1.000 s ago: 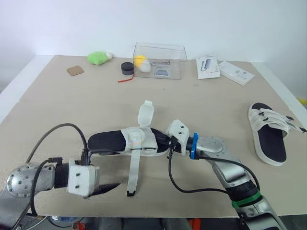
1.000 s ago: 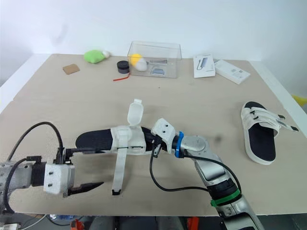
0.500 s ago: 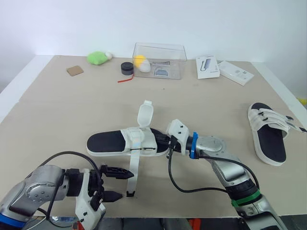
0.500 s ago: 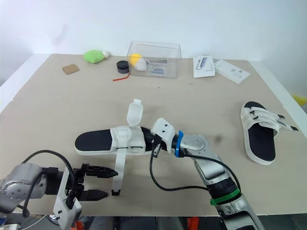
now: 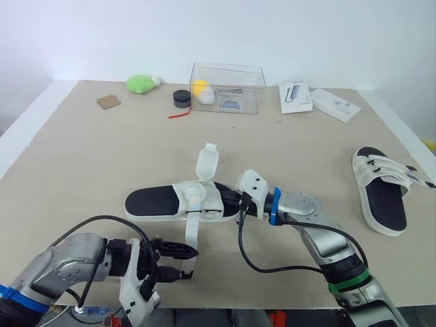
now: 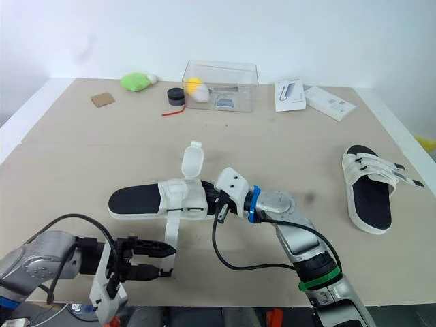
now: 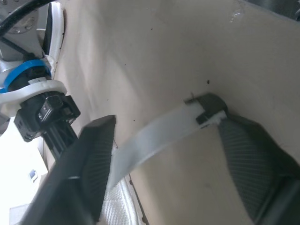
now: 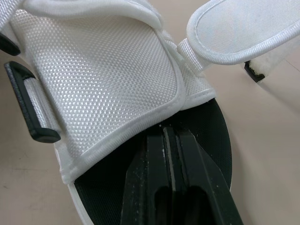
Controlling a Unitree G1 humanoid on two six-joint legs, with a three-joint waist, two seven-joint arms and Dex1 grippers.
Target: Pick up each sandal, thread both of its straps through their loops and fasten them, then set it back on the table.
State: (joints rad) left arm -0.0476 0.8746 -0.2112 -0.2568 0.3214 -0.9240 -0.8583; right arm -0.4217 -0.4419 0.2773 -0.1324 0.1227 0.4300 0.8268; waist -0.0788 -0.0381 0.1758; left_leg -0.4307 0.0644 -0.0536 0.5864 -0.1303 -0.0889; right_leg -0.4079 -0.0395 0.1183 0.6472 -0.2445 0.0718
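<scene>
Works on the open sandal (image 5: 163, 203) at the middle of the table (image 5: 102, 157), heel toward 9 o'clock, toe toward 3. Presses the right gripper (image 8: 171, 136) in from 3 o'clock, black fingers (image 8: 159, 187) drawn together flat on the dark footbed, tips just under the edge of the white mesh upper. Leaves one strap (image 5: 206, 163) standing up toward 12 o'clock and the other, longer strap (image 5: 191, 235) trailing toward 6 o'clock, almost to the table's near edge. Brings the left gripper (image 5: 192, 263) in from 7 o'clock with fingers spread wide, one on either side of that long strap's dark tip, touching neither side as far as can be told. Finds the second sandal (image 5: 381, 187) well apart at 3 o'clock, both straps lying across it. Notes at 12 o'clock a clear box (image 5: 252, 95) without a lid, holding a yellow-and-white ball (image 5: 201, 90) and a small grey-white item (image 5: 231, 103) that cannot be made out. Notes just beside the box, on its 9 o'clock side, a black round pot (image 5: 181, 99).
</scene>
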